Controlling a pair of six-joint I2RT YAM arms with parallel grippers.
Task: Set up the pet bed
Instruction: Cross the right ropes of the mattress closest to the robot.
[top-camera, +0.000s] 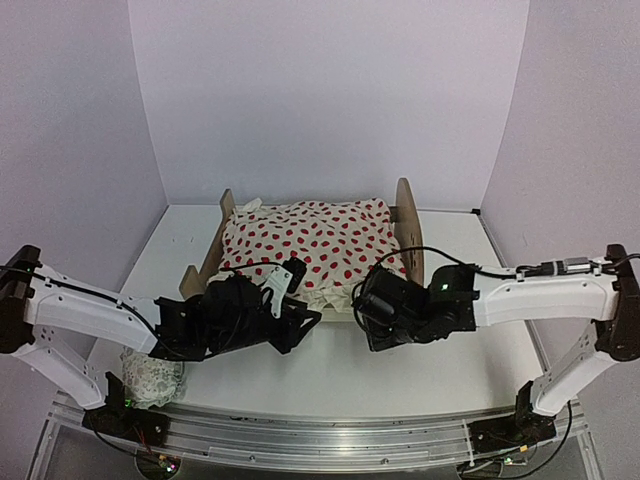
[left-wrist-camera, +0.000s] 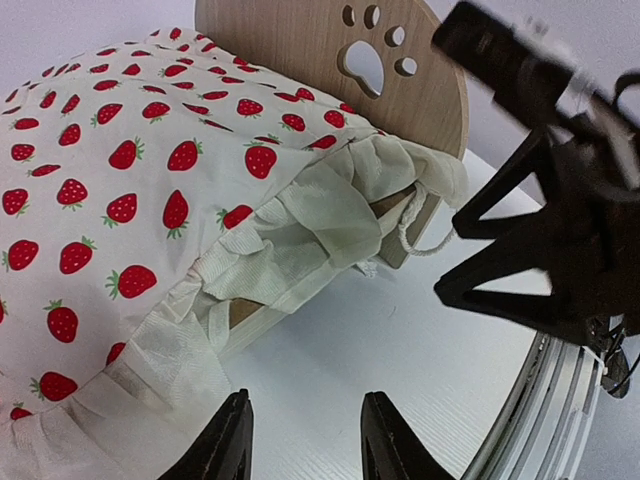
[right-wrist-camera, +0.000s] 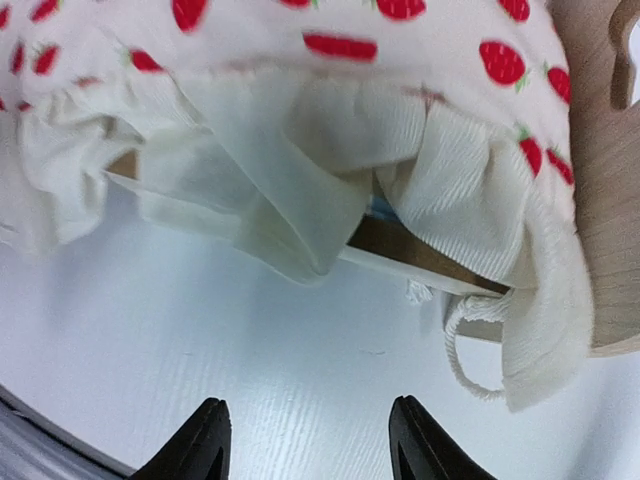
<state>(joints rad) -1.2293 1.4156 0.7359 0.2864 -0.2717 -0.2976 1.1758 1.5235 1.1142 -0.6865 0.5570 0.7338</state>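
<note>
Seeing the bed (top-camera: 408, 225) sitting at the middle of the desk's (top-camera: 330, 375) far edge, headboard to the right, with the blanket (top-camera: 310, 240) draping over it and spilling past its near side. Finding the left claw (left-wrist-camera: 305, 405) hovering spread and empty near that side, the right claw (right-wrist-camera: 308, 410) likewise spread, gripping nothing, over bare desk.
</note>
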